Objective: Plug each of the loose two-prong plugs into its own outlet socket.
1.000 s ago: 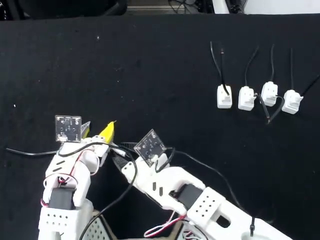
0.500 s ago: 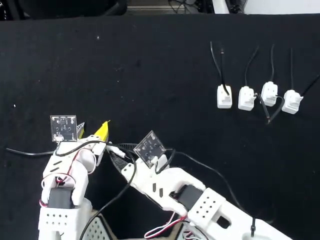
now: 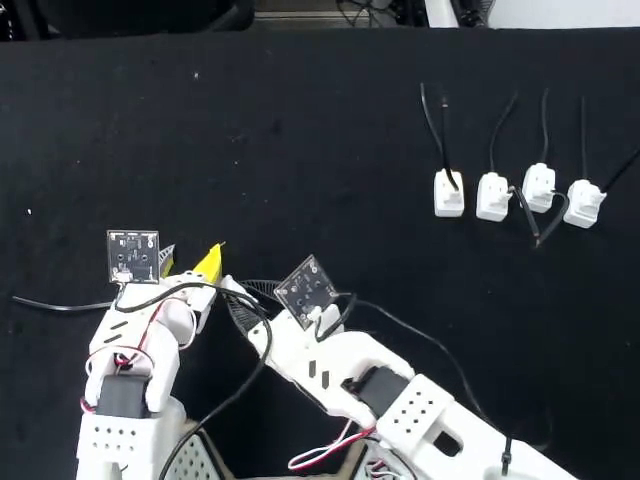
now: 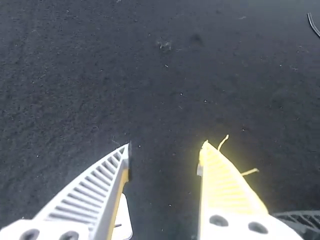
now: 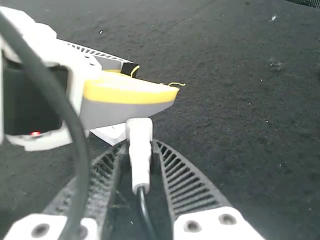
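My right gripper (image 5: 141, 150) is shut on a small white two-prong plug (image 5: 139, 150) whose black cord (image 5: 144, 215) runs back between the fingers. In the high view that gripper (image 3: 236, 300) sits low on the table, just right of my left gripper (image 3: 190, 256). The left gripper (image 4: 165, 160) is open over black cloth and a white block partly hidden beneath it, one finger white and the other yellow (image 4: 222, 175), with nothing between them. Its yellow finger (image 5: 127, 97) lies just ahead of the held plug, very close to its tip. Several white outlet blocks (image 3: 493, 196) with black cords stand in a row at the far right.
The table is covered in black cloth (image 3: 300, 150). A black cable (image 3: 50, 305) trails off to the left of the left arm. Loops of black and red wiring (image 3: 250, 370) hang between the two arm bases.
The left arm swung slightly to the left and came partway back. The right arm nudged a little forward with the plug still held.
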Robot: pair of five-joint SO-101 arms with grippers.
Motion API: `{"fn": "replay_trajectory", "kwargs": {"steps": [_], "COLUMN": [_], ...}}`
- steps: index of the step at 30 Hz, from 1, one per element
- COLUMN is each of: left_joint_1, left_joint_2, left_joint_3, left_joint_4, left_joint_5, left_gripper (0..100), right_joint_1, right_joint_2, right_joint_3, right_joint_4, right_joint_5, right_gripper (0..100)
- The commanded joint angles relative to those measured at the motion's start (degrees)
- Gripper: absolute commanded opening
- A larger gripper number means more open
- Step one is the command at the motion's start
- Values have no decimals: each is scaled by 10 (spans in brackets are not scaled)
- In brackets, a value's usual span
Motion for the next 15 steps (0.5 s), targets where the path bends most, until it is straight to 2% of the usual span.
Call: {"fn": "replay_trajectory", "kwargs": {"steps": [1, 9, 12, 15], "left_joint_1": [13, 12, 12, 0], "left_joint_2": [-3, -2, -1, -1], "left_joint_3": [13, 8, -18, -28], "left_joint_4": [-8, -1, 38, 46], "left_joint_5": [-6, -11, -49, -49], "left_gripper": [230, 230, 230, 230], "right_joint_1": [10, 14, 43, 73], "right_joint_2": [-25, -21, -20, -20], "right_joint_3": [-36, -33, -69, -131], "right_joint_4": [2, 23, 120, 242], "right_joint_5": [-6, -3, 19, 34], "right_gripper": [11, 11, 11, 11]}}
